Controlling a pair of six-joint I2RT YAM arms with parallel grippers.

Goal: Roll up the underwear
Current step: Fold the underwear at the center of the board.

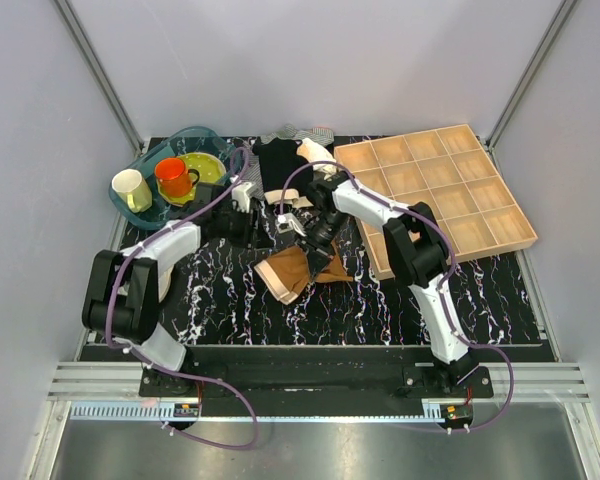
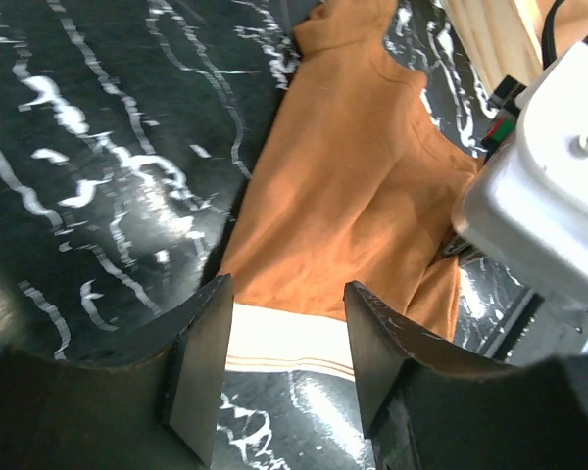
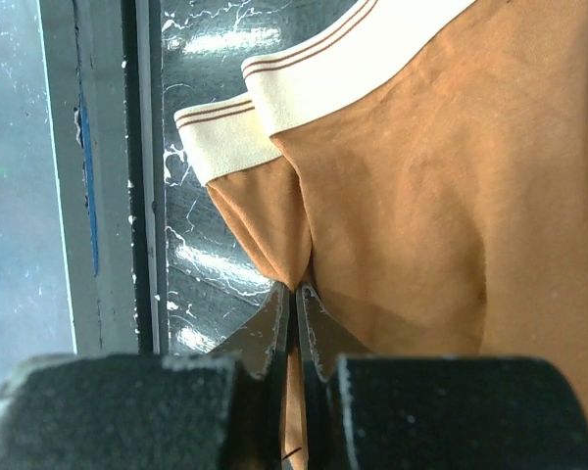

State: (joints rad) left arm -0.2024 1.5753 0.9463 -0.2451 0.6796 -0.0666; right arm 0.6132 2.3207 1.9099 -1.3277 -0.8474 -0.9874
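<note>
Right now the underwear (image 1: 292, 272) lies partly folded near the middle of the table, a little toward the near edge, with its pale waistband (image 3: 353, 59) doubled into 2 layers on the near side. The right gripper (image 3: 294, 305) is clamped tight on a thin fold of the brown fabric, with no gap between its jaws. The left gripper (image 2: 289, 304) hangs half open over the waistband and holds nothing; whether its fingers (image 2: 201, 362) touch the cloth cannot be told. To roll well, the right pinch should probably stay low and carry its fold over in a short, tight turn. Lifting high would likely let the loose layers fall open. The left gripper looks well placed to press the waistband flat as an anchor, so the bundle does not slide on the table. The cloth is thin and soft, so it may slip or roll crooked. A black garment (image 1: 280, 165) lies at the far edge, a wooden tray (image 1: 465, 200) sits toward the far right corner, and a bowl (image 1: 150, 152) toward the far left corner.
</note>
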